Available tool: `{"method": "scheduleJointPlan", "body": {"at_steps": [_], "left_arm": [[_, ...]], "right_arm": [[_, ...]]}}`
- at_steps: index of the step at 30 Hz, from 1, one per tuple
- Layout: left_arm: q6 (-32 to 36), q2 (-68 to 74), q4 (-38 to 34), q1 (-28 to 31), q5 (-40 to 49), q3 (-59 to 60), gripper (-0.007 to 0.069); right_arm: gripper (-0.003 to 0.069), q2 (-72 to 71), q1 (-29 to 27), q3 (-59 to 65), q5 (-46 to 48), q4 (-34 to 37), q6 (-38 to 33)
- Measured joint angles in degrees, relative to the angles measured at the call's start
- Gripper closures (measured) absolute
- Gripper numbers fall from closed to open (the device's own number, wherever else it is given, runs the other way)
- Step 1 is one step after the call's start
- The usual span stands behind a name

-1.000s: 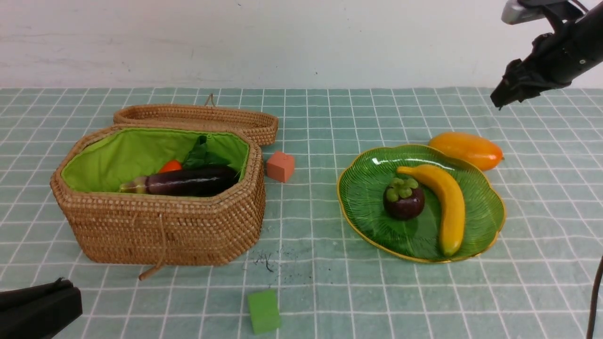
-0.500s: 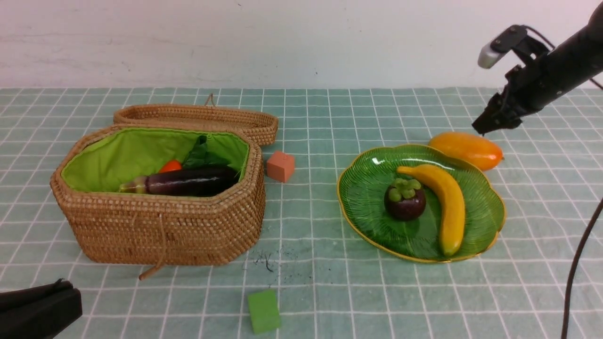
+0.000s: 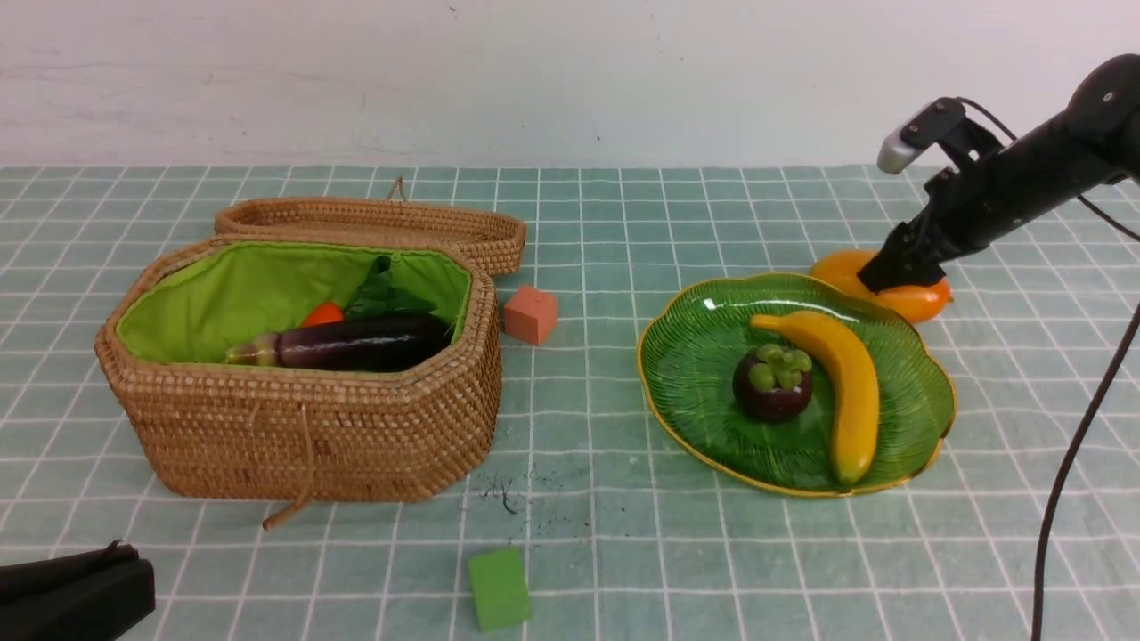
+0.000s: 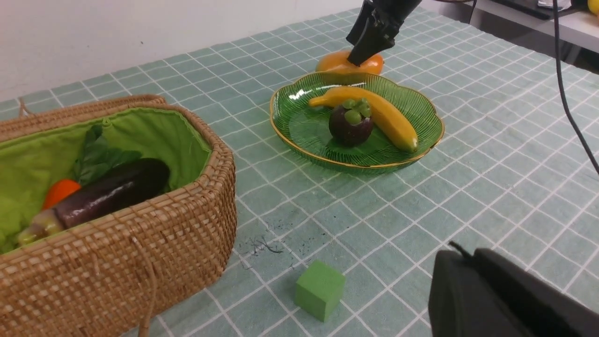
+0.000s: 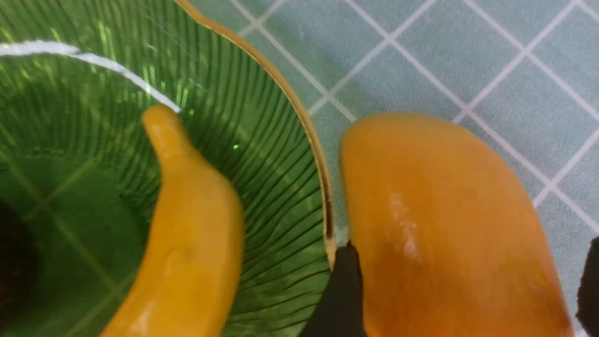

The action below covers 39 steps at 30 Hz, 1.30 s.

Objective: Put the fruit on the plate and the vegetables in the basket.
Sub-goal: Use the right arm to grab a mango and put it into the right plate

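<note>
Change: the right gripper (image 3: pixel 888 274) has come down from high above onto the oval orange-yellow toy mango (image 3: pixel 922 298), and its jaws have spread wide, astride it.
Mango: on the cloth, just beside the glossy green glass plate (image 3: pixel 695 356), not yet lifted.
On plate: long yellow banana (image 3: pixel 846 392), round dark-purple mangosteen (image 3: pixel 772 385).
Left gripper (image 3: pixel 62 596): closed, raised at the near edge.
Meaning: the last fruit looks ready to be gripped.

White wall (image 3: pixel 534 80) behind teal checked tablecloth (image 3: pixel 623 552)

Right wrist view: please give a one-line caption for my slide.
Open right gripper straddles the mango lying beside the plate that holds the banana.
</note>
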Motion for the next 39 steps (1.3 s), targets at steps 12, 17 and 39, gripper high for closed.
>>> {"method": "scheduleJointPlan", "body": {"at_steps": [12,17,39], "left_arm": [[0.0,0.0,0.0,0.0,0.0,0.0,0.0599],[0.0,0.0,0.0,0.0,0.0,0.0,0.0596],[0.0,0.0,0.1,0.0,0.0,0.0,0.0593]], "right_arm": [[0.0064,1.8,0.0,0.0,-2.7,0.2,0.0],[0.0064,2.7,0.0,-0.4,-3.7,1.2,0.0],[0.0097,3.1,0.1,-0.5,-4.4,1.0,0.0]]}}
